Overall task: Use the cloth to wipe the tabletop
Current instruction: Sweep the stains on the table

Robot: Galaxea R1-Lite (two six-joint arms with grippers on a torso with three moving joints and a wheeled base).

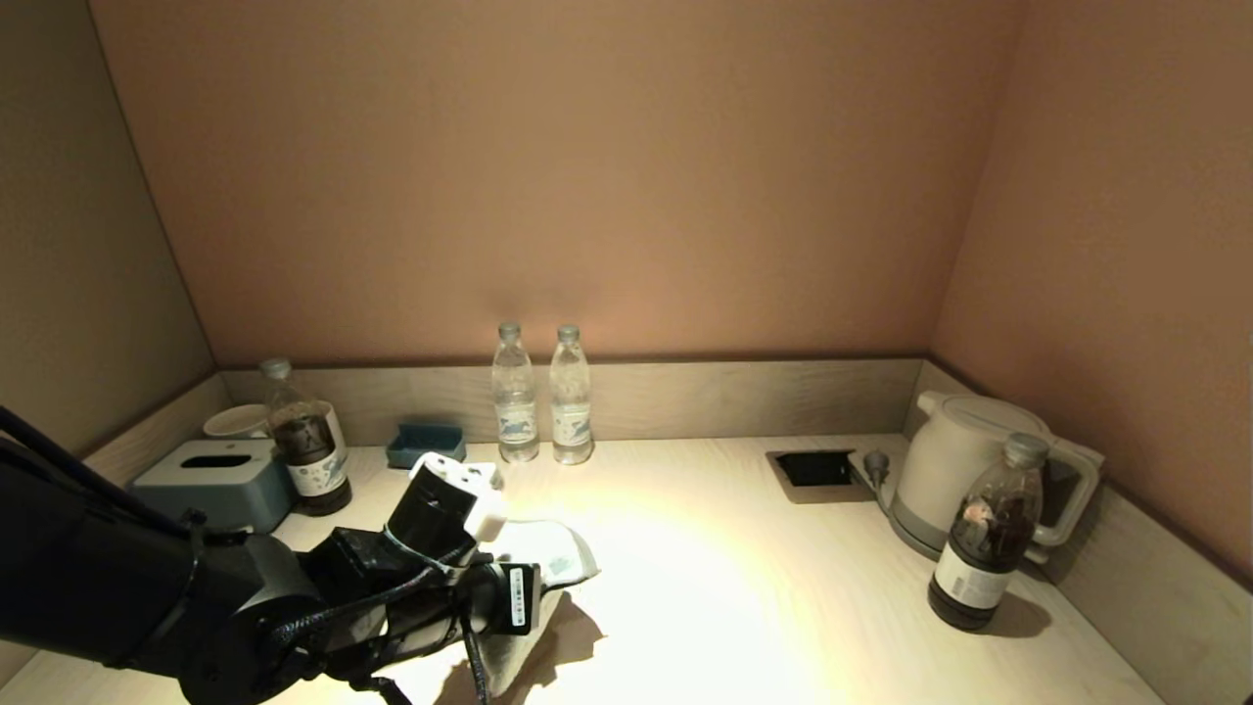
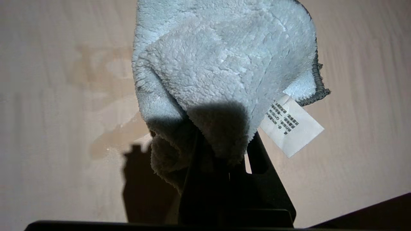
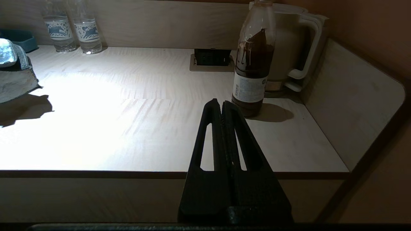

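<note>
- Step in hand, by my read: wiping underway or about to start. Left gripper has its jaws clenched on a bunched corner of the cloth, near the front-left of the bench.
- Cloth hangs/drapes from the jaws over the bench. Can't tell if it's pressed flat on the surface or just above; it throws a shadow beside it, so prob. partly lifted.
- Left wrist view shows a darker, wet-looking patch on the wood just beside the cloth, likely the bit to wipe.
- Next move calls for: lower so the pile lies flat on the wood, then sweep toward the open middle w/o letting the cloth fold under. Keep clear of the dark bottle and tissue box at the back left.
- Materials, L to R: tissue box grey-blue, hard, boxy w/ slot on top; dark bottle clear plastic, dark liquid, paper label.
- Cloth: pale blue fluffy microfibre, dark stitched edge, white care tag; soft, floppy.
- Two water bottles at the back wall, clear and slim.
- Bench: light wood grain, smooth, w/ a recessed black socket.
- Kettle: white plastic, rounded, loop handle; second dark bottle just in front of it.
- Right gripper: parked off the front edge at right, jaws pressed together, holding nothing.
</note>
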